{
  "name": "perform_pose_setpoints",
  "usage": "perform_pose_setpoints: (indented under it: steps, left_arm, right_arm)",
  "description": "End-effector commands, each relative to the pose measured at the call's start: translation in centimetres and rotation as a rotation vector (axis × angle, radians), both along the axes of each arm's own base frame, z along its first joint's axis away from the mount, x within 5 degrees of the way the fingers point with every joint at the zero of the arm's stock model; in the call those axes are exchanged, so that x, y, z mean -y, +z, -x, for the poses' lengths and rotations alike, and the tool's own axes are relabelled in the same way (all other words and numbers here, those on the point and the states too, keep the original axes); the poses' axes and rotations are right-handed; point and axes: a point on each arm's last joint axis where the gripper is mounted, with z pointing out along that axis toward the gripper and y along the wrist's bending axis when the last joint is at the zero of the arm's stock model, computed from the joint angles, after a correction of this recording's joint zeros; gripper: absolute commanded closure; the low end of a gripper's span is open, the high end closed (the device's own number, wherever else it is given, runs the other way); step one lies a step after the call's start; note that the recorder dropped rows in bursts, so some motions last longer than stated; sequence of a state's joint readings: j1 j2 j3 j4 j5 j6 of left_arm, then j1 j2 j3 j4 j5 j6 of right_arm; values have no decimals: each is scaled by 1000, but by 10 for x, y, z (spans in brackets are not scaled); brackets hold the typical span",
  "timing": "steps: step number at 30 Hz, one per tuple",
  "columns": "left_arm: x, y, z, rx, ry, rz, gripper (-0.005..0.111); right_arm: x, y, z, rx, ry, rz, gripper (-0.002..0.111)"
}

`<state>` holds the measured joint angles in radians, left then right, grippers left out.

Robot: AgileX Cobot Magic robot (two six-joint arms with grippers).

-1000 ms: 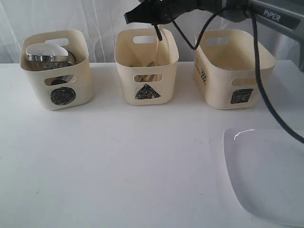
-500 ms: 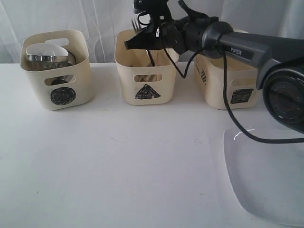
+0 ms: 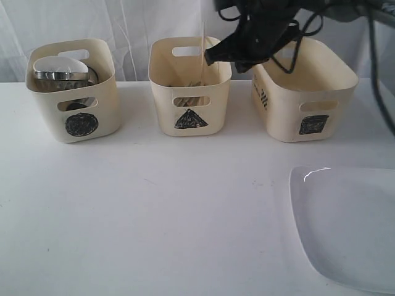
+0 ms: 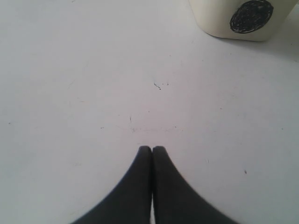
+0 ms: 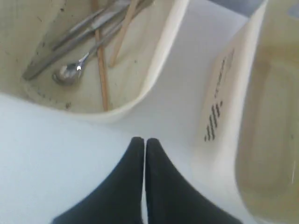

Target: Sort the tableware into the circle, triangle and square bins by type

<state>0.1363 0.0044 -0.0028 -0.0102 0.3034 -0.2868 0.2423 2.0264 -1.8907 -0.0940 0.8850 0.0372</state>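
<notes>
The circle bin [image 3: 74, 92] holds steel mugs and bowls [image 3: 60, 76] with a small white bowl [image 3: 58, 63] on top. In the triangle bin [image 3: 190, 86] lie a steel spoon [image 5: 65, 74], more steel cutlery [image 5: 86, 28] and two wooden chopsticks [image 5: 100, 70]; one chopstick [image 3: 203, 43] pokes up above the rim. The square bin [image 3: 302, 92] looks empty. A large white plate [image 3: 345, 228] lies flat at the front right. My right gripper [image 3: 210, 58] [image 5: 144, 140] is shut and empty, above the gap between the triangle and square bins. My left gripper [image 4: 152, 148] is shut over bare table near the circle bin [image 4: 238, 18].
All three bins stand in a row at the back of the white table [image 3: 173, 209]. A white curtain [image 3: 123, 24] hangs behind them. The right arm's black cables [image 3: 370, 37] hang over the square bin. The left arm does not show in the exterior view.
The right gripper held a steel fork over the triangle bin, dipped in, let it go and has moved to the right. The fork now lies in that bin.
</notes>
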Motion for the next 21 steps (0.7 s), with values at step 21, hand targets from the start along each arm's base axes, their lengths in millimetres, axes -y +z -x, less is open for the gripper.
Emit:
perform_pose_setpoints:
  steps: [21]
  left_arm:
    - [1,-2,1,-8,-1,12,107]
  right_arm:
    - [273,-90,235,122,-1076,-245,108]
